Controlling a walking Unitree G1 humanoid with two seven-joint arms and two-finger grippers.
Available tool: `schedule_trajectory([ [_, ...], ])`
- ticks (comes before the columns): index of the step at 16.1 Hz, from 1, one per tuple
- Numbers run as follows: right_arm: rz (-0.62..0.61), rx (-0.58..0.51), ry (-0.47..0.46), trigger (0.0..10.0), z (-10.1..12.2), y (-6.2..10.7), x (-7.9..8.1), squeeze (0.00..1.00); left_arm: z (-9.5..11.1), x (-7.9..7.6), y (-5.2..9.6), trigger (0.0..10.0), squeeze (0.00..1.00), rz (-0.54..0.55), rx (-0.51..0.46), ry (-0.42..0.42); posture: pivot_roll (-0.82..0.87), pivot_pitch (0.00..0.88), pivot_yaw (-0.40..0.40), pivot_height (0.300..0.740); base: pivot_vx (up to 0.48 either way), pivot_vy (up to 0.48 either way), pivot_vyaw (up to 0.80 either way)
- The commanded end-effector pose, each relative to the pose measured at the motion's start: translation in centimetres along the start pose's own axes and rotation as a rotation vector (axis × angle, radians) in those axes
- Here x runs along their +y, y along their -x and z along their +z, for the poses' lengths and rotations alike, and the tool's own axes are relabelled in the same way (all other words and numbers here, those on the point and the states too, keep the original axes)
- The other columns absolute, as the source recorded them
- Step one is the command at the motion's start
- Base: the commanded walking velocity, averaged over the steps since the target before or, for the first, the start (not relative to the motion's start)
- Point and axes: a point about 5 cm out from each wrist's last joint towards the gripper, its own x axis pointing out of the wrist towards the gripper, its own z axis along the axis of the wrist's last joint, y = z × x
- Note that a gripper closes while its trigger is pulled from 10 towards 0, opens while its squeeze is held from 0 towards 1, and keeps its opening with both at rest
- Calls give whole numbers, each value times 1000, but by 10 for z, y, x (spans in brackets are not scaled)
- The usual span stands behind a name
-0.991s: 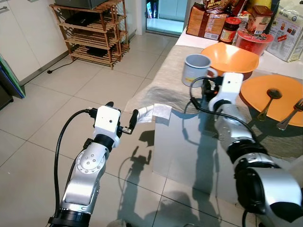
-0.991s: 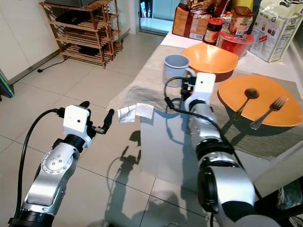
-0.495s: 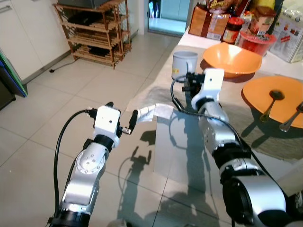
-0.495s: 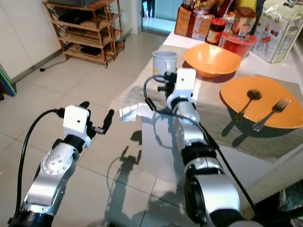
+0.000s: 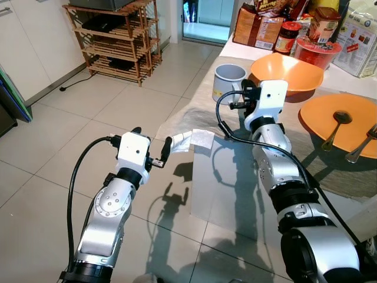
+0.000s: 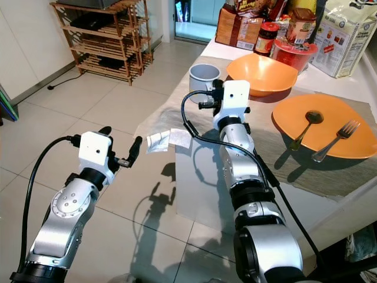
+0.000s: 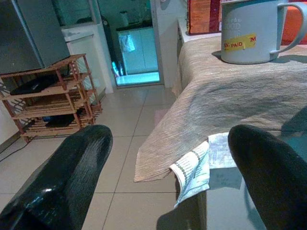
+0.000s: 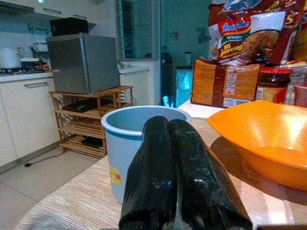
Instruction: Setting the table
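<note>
A pale blue mug (image 5: 228, 79) stands on the beige striped tablecloth (image 7: 230, 96) near the table's left edge, beside an orange bowl (image 5: 287, 72). My right gripper (image 5: 240, 97) is at the mug's right side by its handle, fingers (image 8: 153, 177) shut with nothing between them; I cannot tell whether they touch the mug (image 8: 132, 139). An orange plate (image 5: 341, 121) on the right holds a spoon (image 5: 333, 127) and a fork (image 5: 362, 144). My left gripper (image 5: 152, 140) is open over the floor, facing folded paper napkins (image 5: 194, 140) at the table's corner.
Food packets and jars (image 5: 283, 29) crowd the back of the table. A wooden shelf rack (image 5: 112, 38) stands against the far wall across the tiled floor. The tablecloth's corner hangs over the table edge near the napkins (image 7: 201, 163).
The mug has slid a little left, away from the bowl. My right wrist swung left with it, then eased back. The left arm has not moved.
</note>
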Motion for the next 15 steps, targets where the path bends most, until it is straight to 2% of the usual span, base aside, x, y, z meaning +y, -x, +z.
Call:
schedule_trajectory([
  [1, -10, 10, 13, 10000, 1, 1, -1, 0, 3, 0, 0, 10000, 0, -5, -11, -9, 88, 0, 5, 736, 0, 0, 0],
  [3, -19, -2, 5, 10000, 4, 1, 1, 0, 3, 0, 0, 10000, 0, -4, -12, -9, 89, 0, 4, 736, 0, 0, 0],
  [4, -12, -14, -3, 10000, 7, 1, 3, 1000, 4, 0, 0, 10000, 0, -2, -12, -8, 90, 0, 3, 736, 0, 0, 0],
  [12, 19, 25, -20, 10000, 9, 14, 13, 1000, 4, 0, 1, 10000, 0, -2, -10, 13, 84, 0, 7, 736, 0, 0, 0],
  [15, 18, 50, -7, 10000, 11, 19, 11, 1000, -5, 13, 11, 10000, 0, 17, 80, 159, 77, 0, 4, 736, 0, 0, 0],
])
